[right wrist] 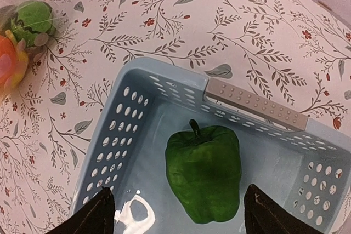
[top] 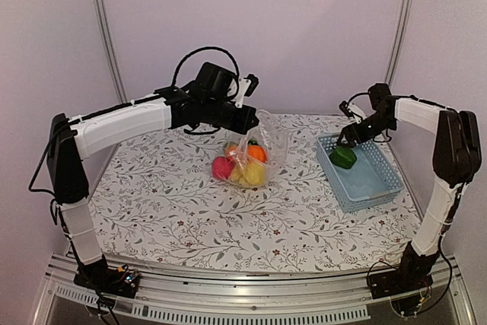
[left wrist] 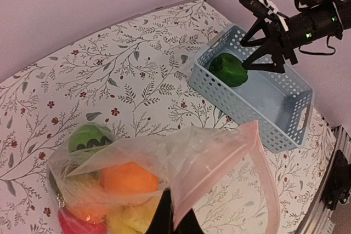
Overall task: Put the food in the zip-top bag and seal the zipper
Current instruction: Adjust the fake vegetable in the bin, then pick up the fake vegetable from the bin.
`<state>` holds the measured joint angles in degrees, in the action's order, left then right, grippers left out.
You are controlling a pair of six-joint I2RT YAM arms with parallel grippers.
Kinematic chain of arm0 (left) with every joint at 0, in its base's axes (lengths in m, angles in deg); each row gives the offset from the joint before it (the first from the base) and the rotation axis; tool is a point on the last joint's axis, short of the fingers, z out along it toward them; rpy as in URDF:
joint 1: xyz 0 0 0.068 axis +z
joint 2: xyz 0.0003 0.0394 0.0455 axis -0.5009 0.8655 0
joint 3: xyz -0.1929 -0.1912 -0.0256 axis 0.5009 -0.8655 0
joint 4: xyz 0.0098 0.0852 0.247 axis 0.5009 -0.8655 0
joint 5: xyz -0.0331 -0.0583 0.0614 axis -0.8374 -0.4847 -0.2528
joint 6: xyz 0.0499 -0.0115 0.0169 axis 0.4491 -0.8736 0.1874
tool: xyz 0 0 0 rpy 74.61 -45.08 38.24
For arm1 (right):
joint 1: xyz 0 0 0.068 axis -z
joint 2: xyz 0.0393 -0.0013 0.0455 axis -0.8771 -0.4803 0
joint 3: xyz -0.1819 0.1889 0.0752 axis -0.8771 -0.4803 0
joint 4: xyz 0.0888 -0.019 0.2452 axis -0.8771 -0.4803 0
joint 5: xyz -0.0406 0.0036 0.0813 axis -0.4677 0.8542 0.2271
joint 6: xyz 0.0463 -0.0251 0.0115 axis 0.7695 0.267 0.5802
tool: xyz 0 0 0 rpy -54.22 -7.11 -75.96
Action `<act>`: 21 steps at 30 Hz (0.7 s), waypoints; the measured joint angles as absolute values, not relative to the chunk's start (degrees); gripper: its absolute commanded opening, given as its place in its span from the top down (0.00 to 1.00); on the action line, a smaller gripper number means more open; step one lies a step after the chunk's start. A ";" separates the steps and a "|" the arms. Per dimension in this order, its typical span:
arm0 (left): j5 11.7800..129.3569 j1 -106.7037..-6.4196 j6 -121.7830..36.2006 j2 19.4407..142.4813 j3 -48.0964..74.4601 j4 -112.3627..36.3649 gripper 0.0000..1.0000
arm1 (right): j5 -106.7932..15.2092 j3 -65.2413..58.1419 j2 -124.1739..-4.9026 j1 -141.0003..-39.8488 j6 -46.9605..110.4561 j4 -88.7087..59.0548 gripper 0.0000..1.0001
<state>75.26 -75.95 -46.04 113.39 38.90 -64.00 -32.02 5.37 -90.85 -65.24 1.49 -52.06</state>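
Note:
My left gripper (left wrist: 175, 224) is shut on the rim of the zip-top bag (left wrist: 181, 154), holding its mouth lifted above the table. The zipper (left wrist: 264, 173) shows as a pinkish strip along the open mouth. Inside the bag lie orange (left wrist: 129, 179), green (left wrist: 88, 138), yellow (left wrist: 131, 217) and pink (left wrist: 77, 226) food pieces. In the top view the bag (top: 259, 146) hangs below the left gripper (top: 253, 117). A green toy pepper (right wrist: 204, 171) lies in the light-blue basket (right wrist: 115, 141). My right gripper (right wrist: 178, 189) hangs open above it, one finger on each side, not touching.
The basket (top: 373, 184) stands at the table's right side, and only the pepper (top: 343, 157) is seen in it. The flowered tablecloth (top: 167, 203) covers the table. Metal frame posts (top: 106, 36) rise at the back corners.

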 measured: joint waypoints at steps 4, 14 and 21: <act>75.34 -76.04 -46.04 113.39 38.90 -64.13 1.00 | -32.53 5.39 -91.99 -65.24 0.42 -51.88 0.15; 75.41 -76.41 -46.06 113.39 38.90 -64.42 1.00 | -33.69 5.74 -96.25 -65.24 -1.31 -51.29 0.14; 75.41 -76.58 -46.06 113.39 38.90 -64.42 1.00 | -34.95 6.92 -99.38 -65.24 -1.81 -50.83 0.14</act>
<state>75.41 -76.58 -46.06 113.39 38.90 -64.42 -34.95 6.92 -99.38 -65.24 -1.81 -50.83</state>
